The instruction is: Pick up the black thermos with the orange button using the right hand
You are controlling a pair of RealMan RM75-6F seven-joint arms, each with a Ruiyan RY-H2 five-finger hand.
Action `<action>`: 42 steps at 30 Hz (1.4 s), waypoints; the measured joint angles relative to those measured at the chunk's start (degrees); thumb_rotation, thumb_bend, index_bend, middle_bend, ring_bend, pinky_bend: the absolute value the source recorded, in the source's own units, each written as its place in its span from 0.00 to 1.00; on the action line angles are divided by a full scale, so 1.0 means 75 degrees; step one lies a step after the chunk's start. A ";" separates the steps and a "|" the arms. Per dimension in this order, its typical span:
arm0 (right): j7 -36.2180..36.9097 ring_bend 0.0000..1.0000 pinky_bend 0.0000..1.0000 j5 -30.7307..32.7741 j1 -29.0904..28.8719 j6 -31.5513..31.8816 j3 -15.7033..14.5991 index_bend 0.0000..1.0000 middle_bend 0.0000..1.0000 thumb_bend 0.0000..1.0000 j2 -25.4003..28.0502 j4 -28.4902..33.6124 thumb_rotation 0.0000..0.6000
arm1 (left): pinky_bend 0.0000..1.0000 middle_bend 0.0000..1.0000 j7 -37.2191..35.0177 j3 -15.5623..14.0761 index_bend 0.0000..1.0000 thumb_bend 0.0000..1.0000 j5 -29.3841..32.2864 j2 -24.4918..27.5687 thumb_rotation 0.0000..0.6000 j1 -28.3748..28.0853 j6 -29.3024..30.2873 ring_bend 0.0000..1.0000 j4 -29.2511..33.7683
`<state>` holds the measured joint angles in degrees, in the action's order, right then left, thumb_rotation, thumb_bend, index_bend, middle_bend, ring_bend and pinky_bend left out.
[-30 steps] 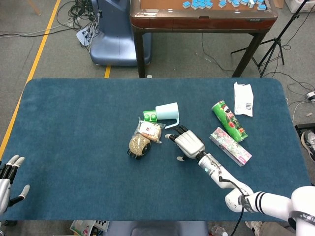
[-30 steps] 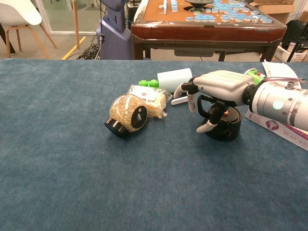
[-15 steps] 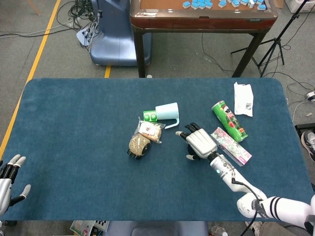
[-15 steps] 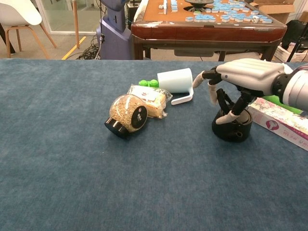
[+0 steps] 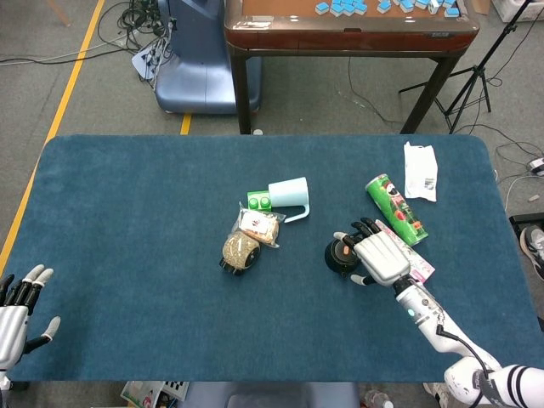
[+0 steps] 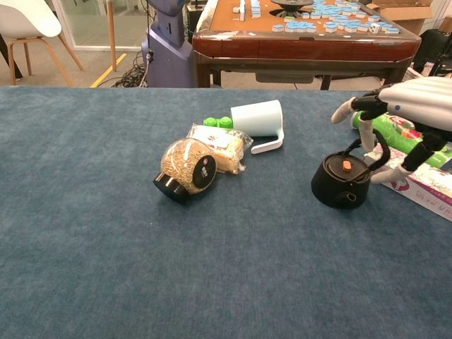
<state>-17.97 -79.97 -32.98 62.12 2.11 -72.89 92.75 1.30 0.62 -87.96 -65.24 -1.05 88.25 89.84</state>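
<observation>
The black thermos (image 5: 340, 254) (image 6: 341, 181) stands on the blue table, its orange button facing up and its loop handle on its right side. My right hand (image 5: 383, 257) (image 6: 412, 106) hovers just right of it, fingers spread and holding nothing. Its fingertips (image 6: 364, 134) reach down near the handle; I cannot tell if they touch it. The left hand (image 5: 17, 309) hovers at the table's near left corner with fingers apart and nothing in it.
A grain jar (image 5: 240, 252), a snack packet (image 5: 258, 225), a pale cup (image 5: 289, 194) and a green-capped item (image 5: 258, 201) lie left of the thermos. A green can (image 5: 395, 208), a pink box (image 5: 406, 253) and a white packet (image 5: 420, 170) lie to the right.
My right hand slid rightward off the top of the thermos, uncovering it. The thermos shifted a little to the right with it. The left hand barely moved.
</observation>
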 measured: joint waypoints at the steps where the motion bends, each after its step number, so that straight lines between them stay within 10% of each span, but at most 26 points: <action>1: -0.0001 0.16 0.11 -0.0022 0.0049 0.0047 -0.0027 0.21 0.49 0.00 0.0042 0.0030 1.00 | 0.01 0.07 0.0015 -0.0002 0.11 0.30 -0.0010 0.0002 1.00 -0.0005 -0.0003 0.13 0.0015; 12: -0.0194 0.16 0.11 0.0293 0.0186 0.0162 0.0181 0.21 0.36 0.00 0.0257 0.0142 1.00 | 0.02 0.07 0.0089 -0.0038 0.11 0.30 -0.0064 0.0028 1.00 -0.0002 0.0014 0.13 0.0122; 42: -0.0581 0.16 0.11 0.1692 -0.0336 -0.1528 0.0119 0.21 0.40 0.00 0.0530 -0.0019 1.00 | 0.01 0.07 0.0052 -0.0078 0.11 0.30 -0.0124 0.0079 1.00 0.0128 0.0187 0.13 0.0170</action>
<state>-22.33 -67.28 -35.50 50.66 3.01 -68.91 92.61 1.69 0.03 -88.89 -64.65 -0.09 89.65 91.11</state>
